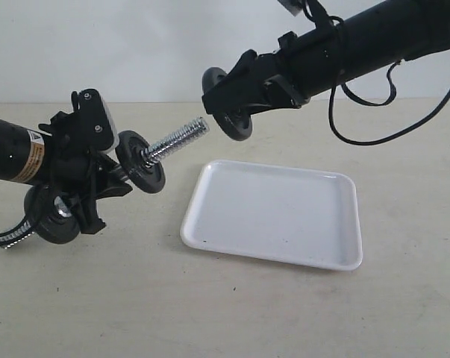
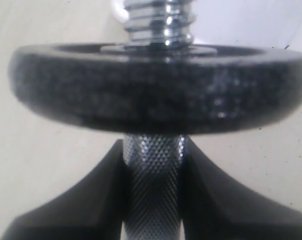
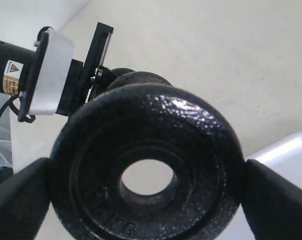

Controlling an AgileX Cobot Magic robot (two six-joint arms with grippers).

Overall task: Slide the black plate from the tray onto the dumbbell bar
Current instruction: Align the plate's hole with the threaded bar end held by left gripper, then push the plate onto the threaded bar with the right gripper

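Observation:
My left gripper (image 2: 153, 165) is shut on the knurled middle of the dumbbell bar (image 1: 176, 139), which points up and to the right with its threaded end free. One black disc (image 1: 141, 161) sits on the bar just past the fingers, crossing the left wrist view as a wide black band (image 2: 158, 87). Another disc (image 1: 53, 216) is at the bar's lower end. My right gripper (image 1: 226, 101) holds the black plate (image 3: 148, 165) by its rim, in the air just right of the bar's tip (image 1: 202, 127). The plate (image 1: 236, 123) is clear of the thread. The white tray (image 1: 277, 212) lies bare below.
The tray's rim (image 3: 291, 150) shows under the right gripper. A dangling black cable (image 1: 366, 112) hangs from the right arm. The left arm's white camera housing (image 3: 48, 72) is seen behind the plate. Beige table surface (image 1: 232, 313) surrounds everything.

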